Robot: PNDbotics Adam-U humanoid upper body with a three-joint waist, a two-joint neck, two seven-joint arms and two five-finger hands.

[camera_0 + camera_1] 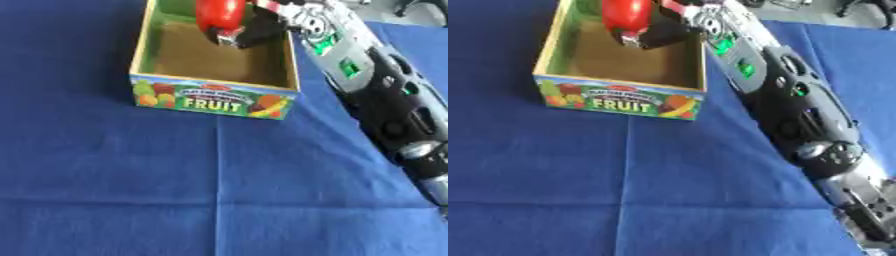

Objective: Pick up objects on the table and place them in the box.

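Red rounded item (219, 14): glossy, apparently rigid, light and slippery, best gripped across its middle; held in right hand's (254, 27) curled fingers above box (214, 102), counter's far edge.

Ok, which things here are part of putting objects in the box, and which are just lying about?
Part of the job:
- fruit box
- red object, held over the box
- right hand, holding it

Just there:
- blue cloth under the box
- grey items past the cloth's far edge, unclear
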